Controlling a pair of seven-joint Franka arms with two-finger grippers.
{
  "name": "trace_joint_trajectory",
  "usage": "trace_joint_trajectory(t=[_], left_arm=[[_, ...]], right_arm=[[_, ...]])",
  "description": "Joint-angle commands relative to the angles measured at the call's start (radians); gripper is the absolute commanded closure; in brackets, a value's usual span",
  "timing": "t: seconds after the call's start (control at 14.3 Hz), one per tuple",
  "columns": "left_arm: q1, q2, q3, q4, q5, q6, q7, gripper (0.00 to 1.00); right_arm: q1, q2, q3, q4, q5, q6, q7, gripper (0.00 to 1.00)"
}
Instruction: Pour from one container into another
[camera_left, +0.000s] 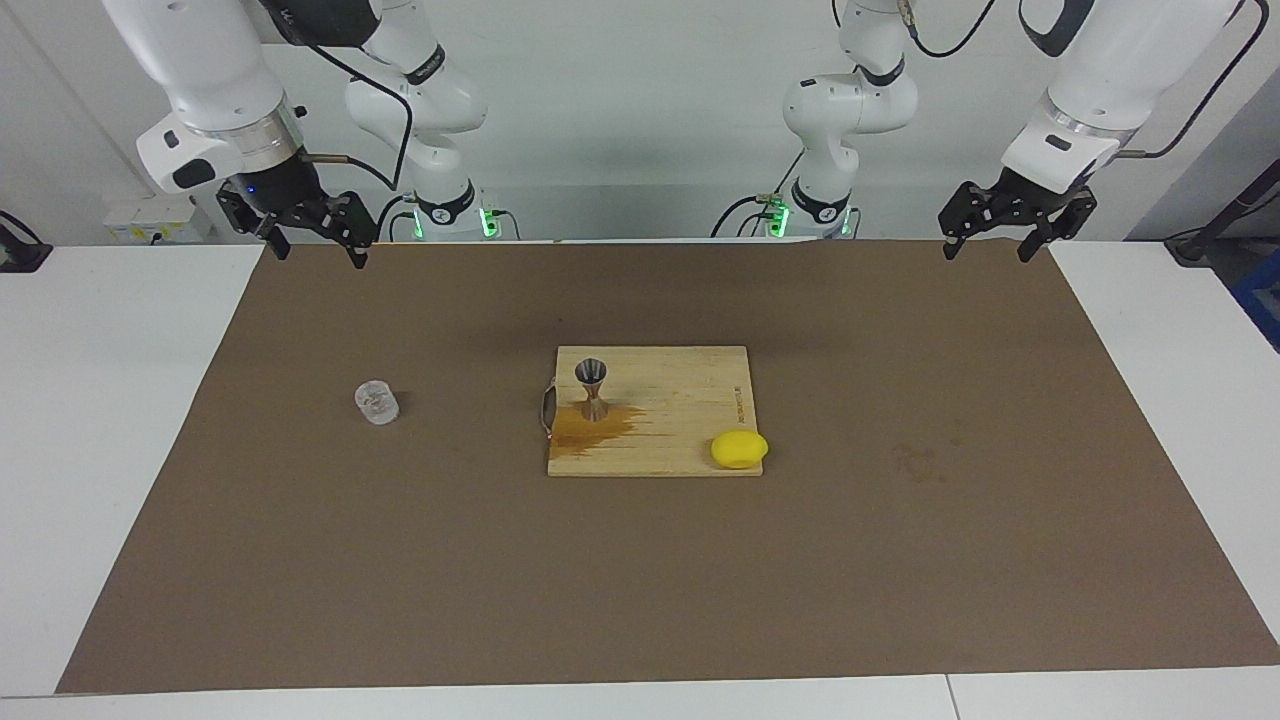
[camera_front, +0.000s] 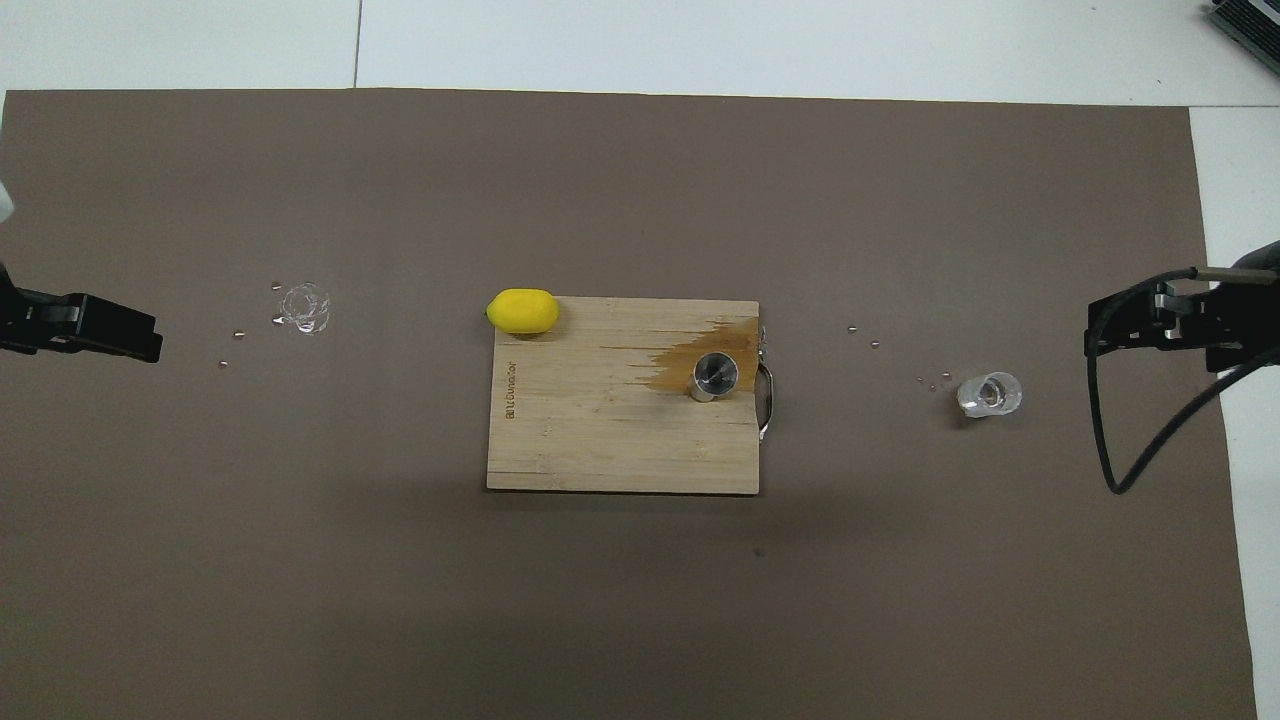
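Note:
The clear ridged cup stands on the brown mat toward the right arm's end of the table; it also shows in the overhead view. The metal hourglass jigger stands upright on a wet stain on the wooden board, at the board's edge toward the right arm; from above it shows as a round rim. My right gripper hangs open and empty, high over the mat's edge by its base. My left gripper hangs open and empty over the mat's edge at its own end.
A yellow lemon lies at the board's corner farther from the robots, toward the left arm's end. A small puddle with droplets lies on the mat toward the left arm's end. A few droplets lie beside the cup.

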Motion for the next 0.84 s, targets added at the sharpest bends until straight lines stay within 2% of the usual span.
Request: trace_joint_trajectory(t=[0.0, 0.77], left_arm=[[-0.001, -0.025, 0.004, -0.021, -0.012, -0.008, -0.011, 0.0], [-0.001, -0.025, 0.004, -0.021, -0.012, -0.008, -0.011, 0.0]], right_arm=[[-0.001, -0.007, 0.004, -0.006, 0.02, -0.016, -0.027, 0.0], [-0.008, -0.018, 0.003, -0.033, 0.02, 0.009, -0.029, 0.0]])
